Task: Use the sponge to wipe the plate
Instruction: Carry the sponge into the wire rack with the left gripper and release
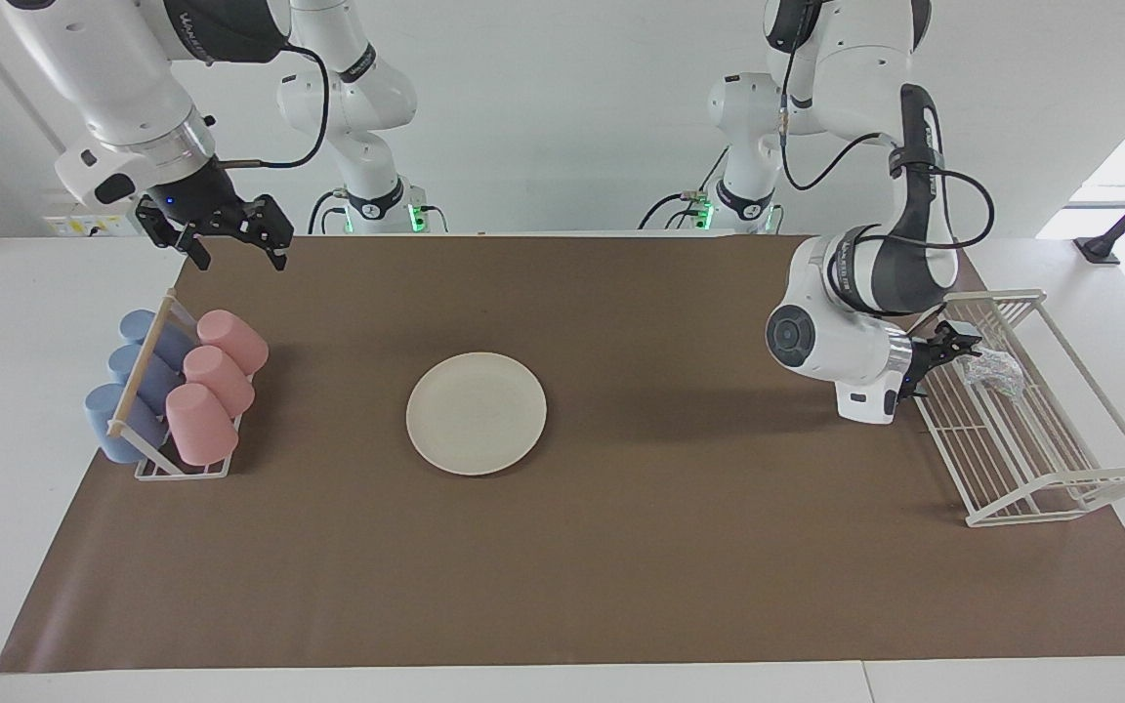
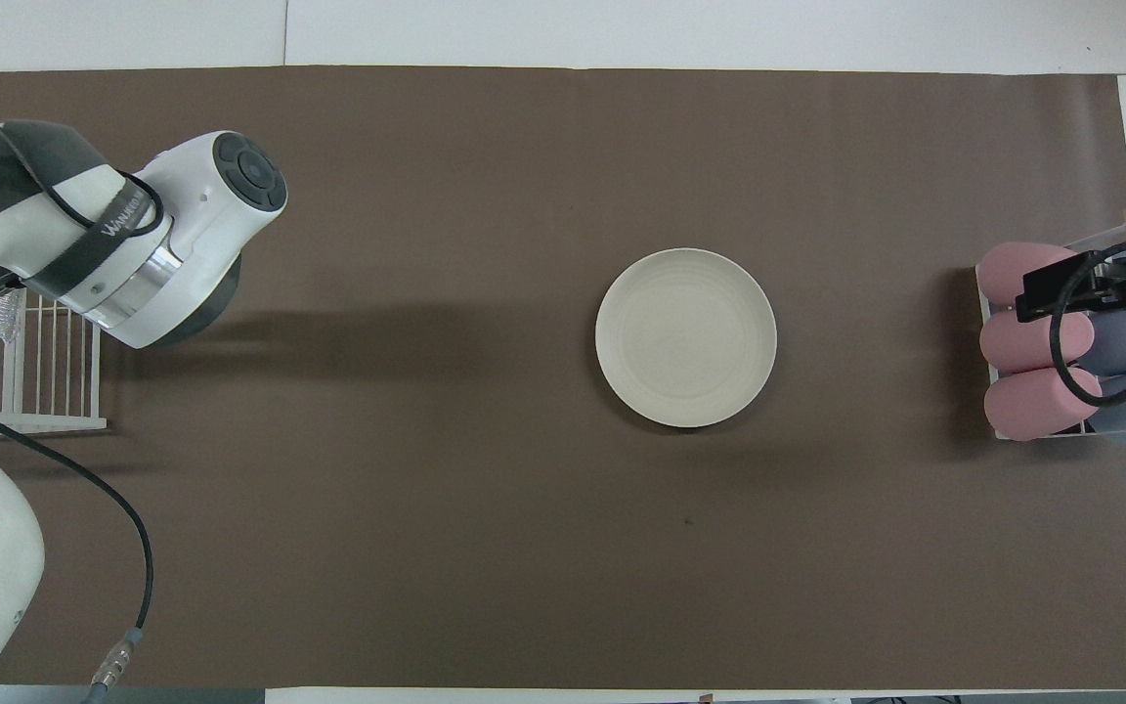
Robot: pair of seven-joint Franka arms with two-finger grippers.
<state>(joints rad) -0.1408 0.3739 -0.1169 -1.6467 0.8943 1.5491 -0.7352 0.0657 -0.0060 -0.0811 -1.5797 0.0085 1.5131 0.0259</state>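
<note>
The right end effector [image 1: 226,237], fingers spread, waits above the cup rack [image 1: 182,467]. The plate [image 1: 477,413] lies mid-bench. The left end effector [image 1: 958,350] meets the sponge [image 1: 995,371] in the wire rack [image 1: 1061,483]; fingers spread.

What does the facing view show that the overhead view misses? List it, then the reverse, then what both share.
Facing view only: the bases of the arms.

Overhead view only: nothing more.

Both: the plate mid-mat, the pink and blue cups, the racks, the sponge, the two end effectors.
</note>
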